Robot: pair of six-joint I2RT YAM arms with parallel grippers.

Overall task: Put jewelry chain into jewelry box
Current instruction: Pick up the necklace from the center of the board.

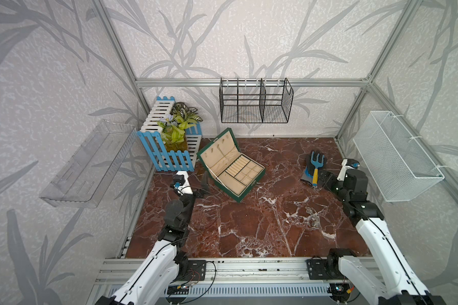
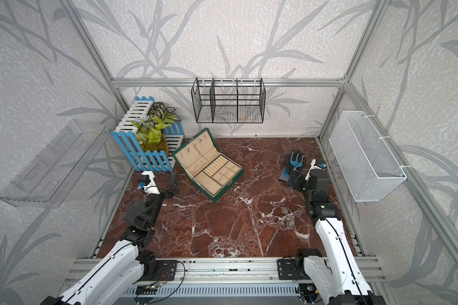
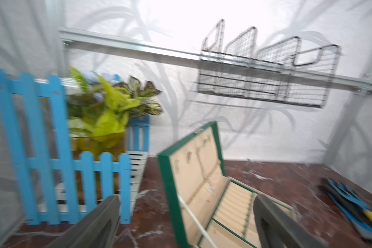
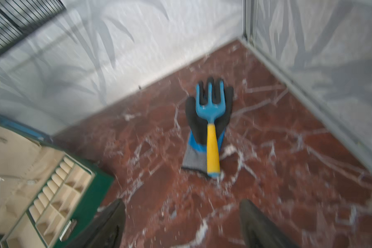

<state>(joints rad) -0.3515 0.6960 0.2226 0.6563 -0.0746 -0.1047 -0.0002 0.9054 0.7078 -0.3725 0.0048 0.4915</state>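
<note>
Seeing jewelry chain [image 1: 312, 216] lying loose on the worktop [image 1: 249, 232] near its right edge, well apart from jewelry box [image 1: 232, 169], open toward the back-left corner beside blue picket planter [image 1: 167, 148]. Reading left gripper [image 3: 187, 225] fingers as spread, empty, near the box's left side. Reading right gripper [image 4: 185, 225] fingers as parted too, empty, near rake [image 4: 212, 146] on glove [image 4: 194, 128].

- table [image 1: 249, 224]: glossy red-brown marble look, white veins.
- jewelry box [image 1: 251, 186], centre of frame: smooth dark green shell; matt cream cloth-like lining.
- jewelry chain [image 1: 312, 216], lower right: shiny pale metal links.
- wire basket [image 1: 249, 113], upper centre: black metal wire.
- shelf [image 1: 90, 163], left: clear glossy plastic.
- fence [image 1: 169, 158]: painted wooden slats, blue and white.
</note>
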